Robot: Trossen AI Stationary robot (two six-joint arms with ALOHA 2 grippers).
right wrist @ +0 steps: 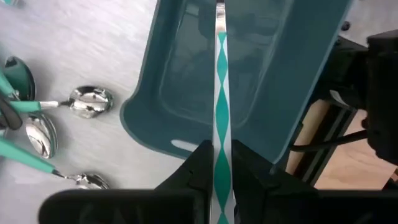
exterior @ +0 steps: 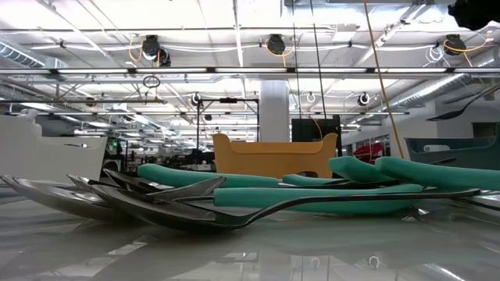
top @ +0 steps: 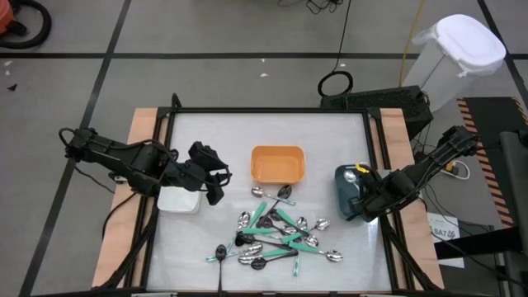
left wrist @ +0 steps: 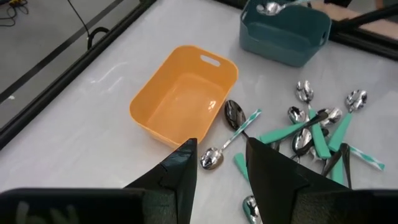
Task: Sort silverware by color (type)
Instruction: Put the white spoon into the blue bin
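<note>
A glossy white table top (top: 206, 132) mirrors the ceiling lights in the low view. Its side edges (top: 142, 132) look like pale, matt wood. The silverware (top: 280, 235) has mirror-bright polished metal bowls; most handles look like smooth teal-green plastic, a few are black. Several spoons have handles patterned in teal and white diamonds. The orange bin (top: 278, 163), dark teal bin (right wrist: 261, 74) and white bin (top: 178, 200) look like smooth moulded plastic with a soft sheen. The right gripper (right wrist: 219, 163) fingers are matt black.
</note>
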